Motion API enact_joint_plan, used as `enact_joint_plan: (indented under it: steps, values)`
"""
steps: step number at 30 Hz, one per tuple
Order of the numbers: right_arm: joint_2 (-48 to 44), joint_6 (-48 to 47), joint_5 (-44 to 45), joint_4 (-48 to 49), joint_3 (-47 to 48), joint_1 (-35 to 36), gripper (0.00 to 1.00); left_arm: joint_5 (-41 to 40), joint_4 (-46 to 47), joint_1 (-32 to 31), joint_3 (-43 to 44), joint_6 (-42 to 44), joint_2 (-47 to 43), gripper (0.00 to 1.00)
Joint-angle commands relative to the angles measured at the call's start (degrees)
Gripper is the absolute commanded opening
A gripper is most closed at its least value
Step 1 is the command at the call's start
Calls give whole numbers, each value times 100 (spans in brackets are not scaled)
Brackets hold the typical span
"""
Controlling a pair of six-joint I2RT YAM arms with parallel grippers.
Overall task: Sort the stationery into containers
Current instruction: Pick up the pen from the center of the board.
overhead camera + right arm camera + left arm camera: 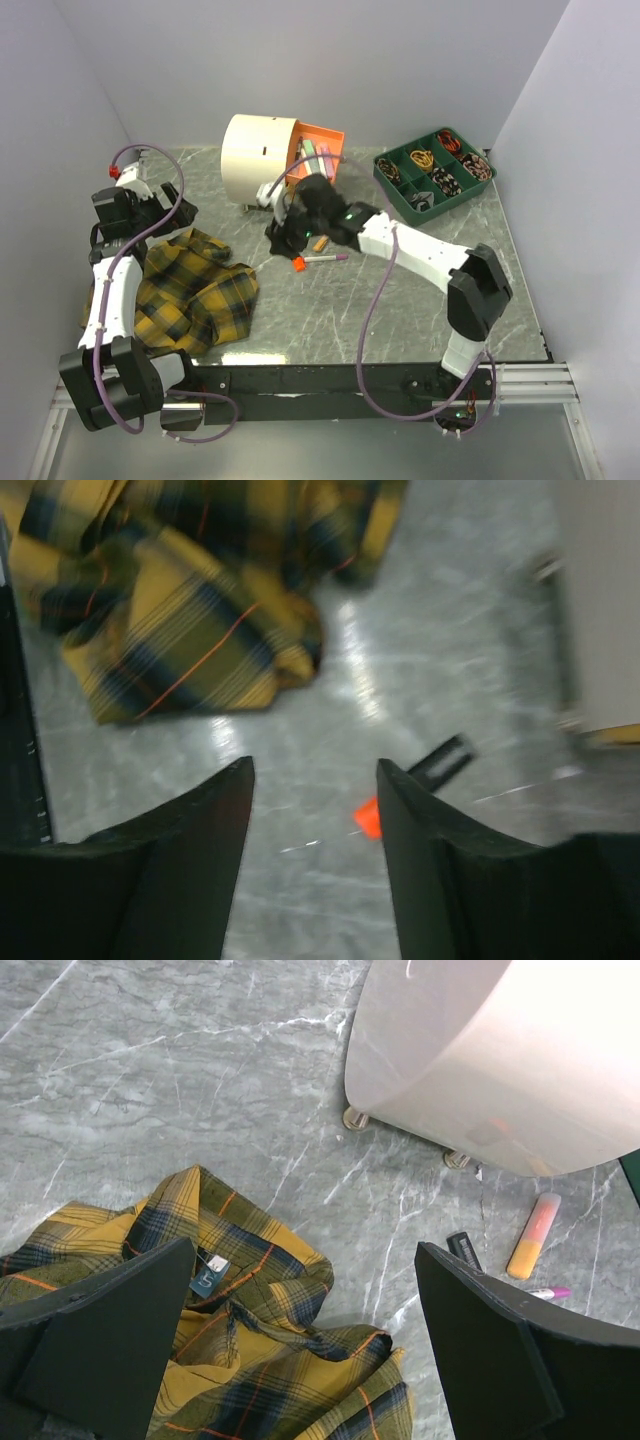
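The cream drum-shaped chest (258, 158) stands at the back, its orange drawer (322, 143) pulled open with pastel markers inside. On the table in front lie a small orange piece (298, 264), a thin pen with a pink end (327, 258) and an orange-pink highlighter (320, 243). My right gripper (283, 237) is open and empty, well above the table just left of them. Its wrist view shows the orange piece (367, 817) and a black item (440, 761) beside its right finger. My left gripper (150, 222) is open and empty over the plaid cloth. Its wrist view shows the chest (480, 1060) and highlighter (533, 1235).
The yellow-black plaid cloth (195, 290) lies crumpled at the left front. A green divided tray (435, 170) with small items stands at the back right. White walls close in the table on three sides.
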Motion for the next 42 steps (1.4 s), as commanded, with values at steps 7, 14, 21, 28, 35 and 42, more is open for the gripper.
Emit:
enact_joint_plan:
  steps: [7,14,21,28,35,42]
  values:
    - [1290,2121,2183,67,366,464,77,47,175,21,-113,-33,-300,99]
    - [1871,2718,3317,-65,710,473,74,-67,78,21,-122,20,-423,100]
    - [2064,2719,3511,31,552,473,72,-102,51,38,-148,37,-458,99]
    - [2266,2596,3424,58,455,456,69,-76,96,30,-192,11,-441,99]
    - [2389,2552,3450,181,262,456,61,-102,60,65,-209,37,-467,100]
    - [2109,2341,3099,102,165,482,0,-76,52,91,-192,2,-432,100]
